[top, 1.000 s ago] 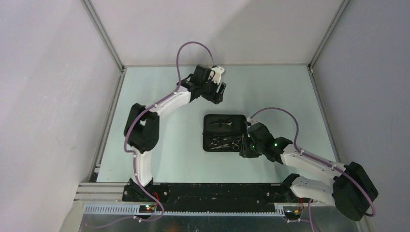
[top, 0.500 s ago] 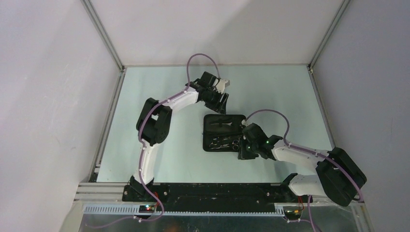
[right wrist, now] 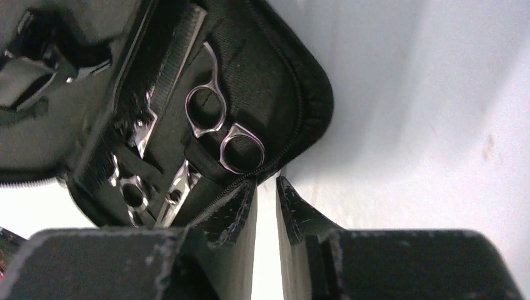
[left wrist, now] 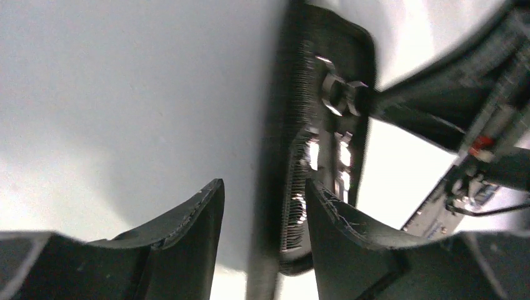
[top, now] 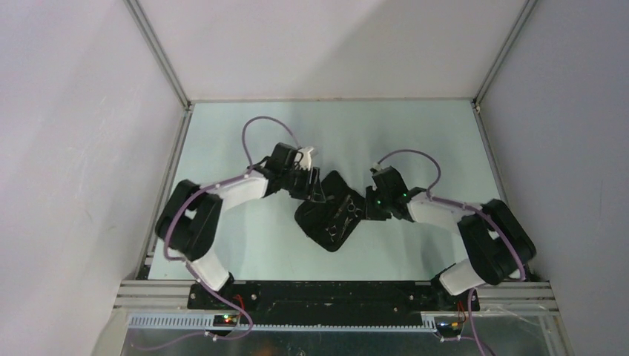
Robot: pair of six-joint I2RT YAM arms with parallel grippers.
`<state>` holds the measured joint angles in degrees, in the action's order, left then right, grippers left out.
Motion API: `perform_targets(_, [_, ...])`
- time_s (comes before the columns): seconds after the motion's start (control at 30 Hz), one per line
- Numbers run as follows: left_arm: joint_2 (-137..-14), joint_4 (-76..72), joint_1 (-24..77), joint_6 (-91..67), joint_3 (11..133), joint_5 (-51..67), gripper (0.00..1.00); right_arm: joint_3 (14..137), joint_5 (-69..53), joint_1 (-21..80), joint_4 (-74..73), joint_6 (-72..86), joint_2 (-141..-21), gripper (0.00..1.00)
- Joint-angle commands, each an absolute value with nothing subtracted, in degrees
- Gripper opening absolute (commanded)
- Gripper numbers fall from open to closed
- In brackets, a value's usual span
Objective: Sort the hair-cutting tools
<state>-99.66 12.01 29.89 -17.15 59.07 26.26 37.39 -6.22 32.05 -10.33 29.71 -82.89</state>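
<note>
**Position of the tools.** One pair of silver scissors point(right wrist: 225, 134) lies strapped inside the open black pouch point(right wrist: 300, 81), ring handles toward the right wrist camera. The second pair of scissors point(right wrist: 134, 194) sits beside it, deeper in the same half. A toothed dark strip along the fold appears to be the comb point(right wrist: 178, 56). The hair clips cannot be made out. The pouch rests cornerwise at the middle of the table point(top: 415, 141).

**Gripper state.**
- The left gripper point(left wrist: 262, 187) is released. Its jaws stand apart and straddle the pouch's far left edge without clamping it.
- The right gripper point(right wrist: 265, 182) has its jaws nearly together, and bare table shows through the slit. One fingertip touches the zipper rim at the pouch's right corner. Whether that rim is pinched cannot be told.

**Step in hand (judgement).** The visible tools appear stowed. Both arms are working on the pouch itself, probably to turn or close it.

**Next move (judgement).**
1. Close the left jaws squarely on the rim.
2. Steady the right corner with the right gripper.
3. Move the flap slowly, so the scissors stay under their straps
</note>
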Motion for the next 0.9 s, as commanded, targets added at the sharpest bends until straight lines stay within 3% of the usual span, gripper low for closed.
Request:
perform_targets(0.0, [-90.51, 1.63, 30.59, -26.32, 49.78, 29.31, 0.56, 45.87, -9.09, 32.62, -3.47, 26.21, -90.88, 0.22])
perform_targets(0.33, [-81.0, 3.04, 30.41, -29.4, 43.56, 25.66, 0.57, 57.41, -15.9, 34.33, -0.6, 27.08, -103.08, 0.23])
perform_targets(0.53, [-79.97, 4.2, 30.54, -30.58, 45.42, 26.51, 0.58, 56.89, -15.26, 33.19, -3.56, 26.32, -100.69, 0.28])
perform_targets(0.73, [-84.21, 3.08, 31.5, -32.9, 47.06, 27.87, 0.58, 51.54, -14.85, 31.22, -4.78, 26.83, -92.87, 0.42])
perform_targets(0.87, [-86.19, 3.74, 31.87, -33.66, 47.26, 27.68, 0.58, 48.74, -14.9, 31.0, -5.6, 28.06, -89.1, 0.46])
